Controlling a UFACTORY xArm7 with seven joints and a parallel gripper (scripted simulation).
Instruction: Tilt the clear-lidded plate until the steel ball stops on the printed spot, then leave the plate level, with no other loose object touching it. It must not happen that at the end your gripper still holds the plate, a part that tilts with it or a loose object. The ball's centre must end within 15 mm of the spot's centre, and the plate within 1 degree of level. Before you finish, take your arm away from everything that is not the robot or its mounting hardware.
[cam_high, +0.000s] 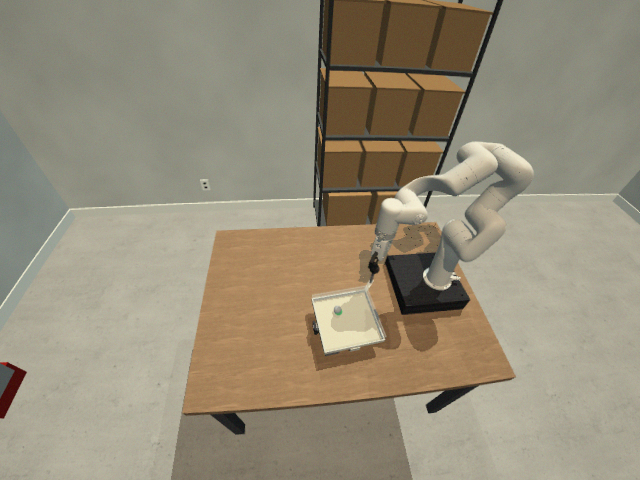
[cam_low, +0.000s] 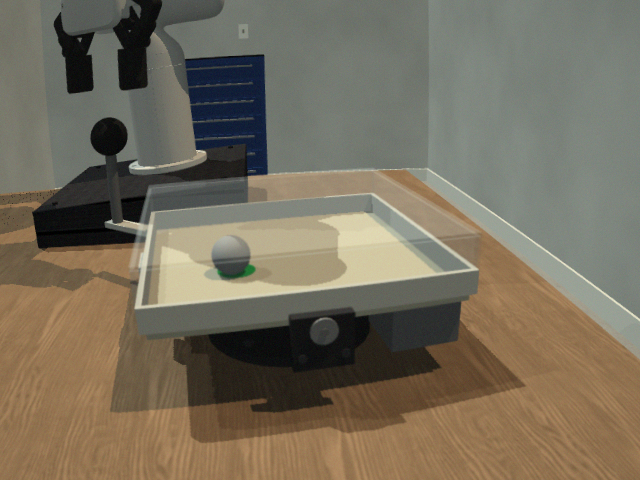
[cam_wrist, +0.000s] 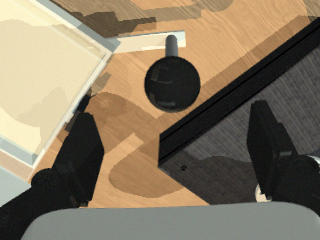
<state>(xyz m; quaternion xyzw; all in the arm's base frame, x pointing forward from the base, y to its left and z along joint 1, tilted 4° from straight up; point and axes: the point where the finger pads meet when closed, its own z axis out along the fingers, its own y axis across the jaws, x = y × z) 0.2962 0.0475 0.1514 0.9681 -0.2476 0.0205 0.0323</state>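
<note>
Now the small grey steel ball (cam_low: 231, 254) sits on the round green printed spot (cam_low: 249, 269), inside the square clear-lidded plate (cam_low: 305, 301) on the brown wooden table (cam_low: 465, 413). The plate looks flat. The black tool (cam_low: 105, 64) hangs spread wide above the black round knob (cam_low: 109, 135), holding nothing. Little seems left.

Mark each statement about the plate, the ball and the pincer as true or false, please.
1. The steel ball sits on the green spot. True.
2. The pincer grips the black knob. False: it is open and holds nothing, above the knob.
3. The knob's stem stands at a corner of the plate. True.
4. The ball rests against the plate's wall. False: it lies on the floor of the plate, away from the walls.
</note>
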